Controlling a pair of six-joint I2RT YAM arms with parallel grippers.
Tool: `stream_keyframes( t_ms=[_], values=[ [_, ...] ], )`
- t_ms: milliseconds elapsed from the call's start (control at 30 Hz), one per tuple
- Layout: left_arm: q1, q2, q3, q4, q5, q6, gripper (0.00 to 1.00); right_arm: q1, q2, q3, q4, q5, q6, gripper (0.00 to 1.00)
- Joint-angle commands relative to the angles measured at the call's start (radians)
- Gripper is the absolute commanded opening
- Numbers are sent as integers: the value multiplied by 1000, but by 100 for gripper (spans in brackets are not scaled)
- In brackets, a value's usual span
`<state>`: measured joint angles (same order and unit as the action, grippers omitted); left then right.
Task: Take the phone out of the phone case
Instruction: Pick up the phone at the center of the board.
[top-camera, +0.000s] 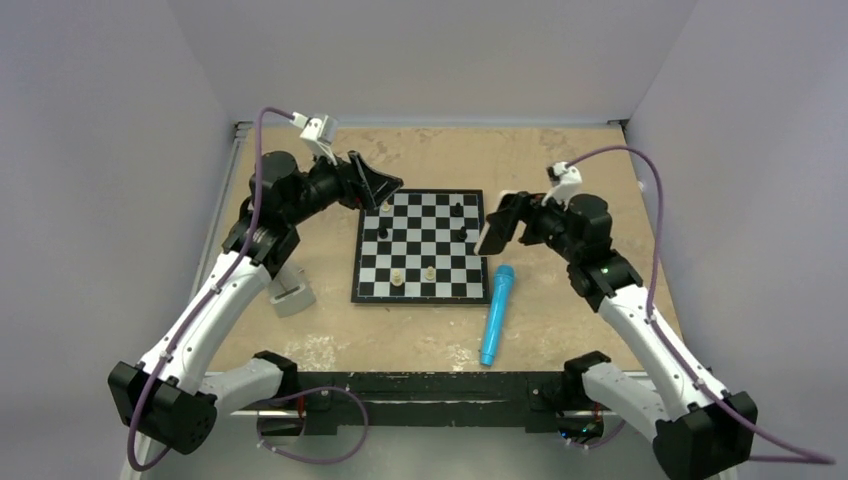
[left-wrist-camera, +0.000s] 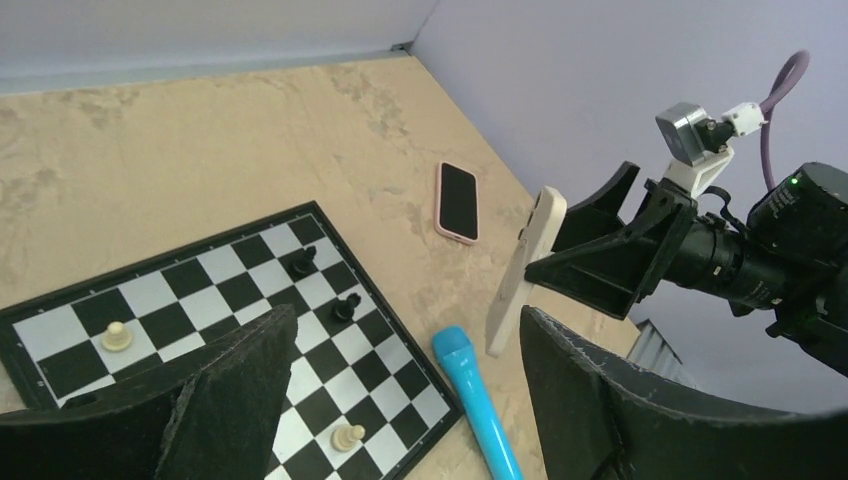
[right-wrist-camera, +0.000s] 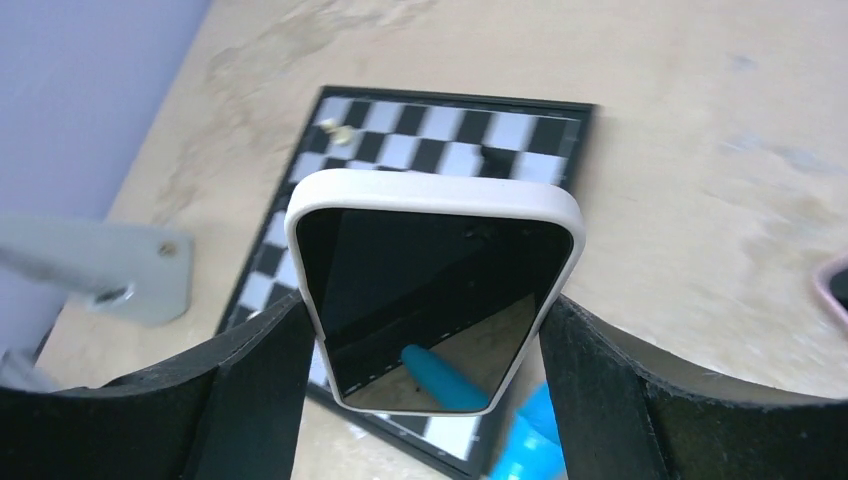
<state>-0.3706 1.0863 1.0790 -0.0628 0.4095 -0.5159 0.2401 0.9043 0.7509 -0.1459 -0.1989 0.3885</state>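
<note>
Tan, mottled table (top-camera: 560, 160) is carrying four things directly. Chessboard (top-camera: 420, 246) is lying flat mid-table, roughly square to the table edges. Blue cylinder (top-camera: 496, 313) is lying just beside the chessboard's right edge at the near corner, running on toward the near side of the table. Grey block (top-camera: 290, 290) is sitting left of the chessboard's near-left corner, apart from it. Pink-edged phone (left-wrist-camera: 458, 201) is lying screen-up past the chessboard's far-right corner, not touching it.
</note>
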Motion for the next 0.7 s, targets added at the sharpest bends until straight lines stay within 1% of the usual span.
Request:
stream_keyframes(
  t_ms=[0, 167, 267, 333, 400, 500, 567, 667],
  values=[
    [-28, 28, 37, 0, 73, -64, 85, 201, 52, 96, 177, 80, -25, 0],
    [-57, 57, 39, -13, 67, -101, 90, 436, 130, 138, 244, 215, -32, 0],
    [-73, 75, 54, -52, 53, -93, 90, 525, 192, 180, 262, 279, -51, 0],
    [-82, 87, 63, -72, 45, -86, 87, 551, 230, 213, 257, 307, -54, 0],
    [-90, 99, 69, -96, 20, -75, 78, 572, 258, 237, 256, 327, -56, 0],
    [-93, 120, 78, -120, 10, -67, 70, 590, 279, 257, 258, 350, -53, 0],
    [-95, 127, 82, -119, 24, -71, 70, 594, 293, 265, 258, 367, -53, 0],
    [-104, 131, 79, -111, 31, -68, 76, 601, 308, 280, 252, 366, -62, 0]
  ],
)
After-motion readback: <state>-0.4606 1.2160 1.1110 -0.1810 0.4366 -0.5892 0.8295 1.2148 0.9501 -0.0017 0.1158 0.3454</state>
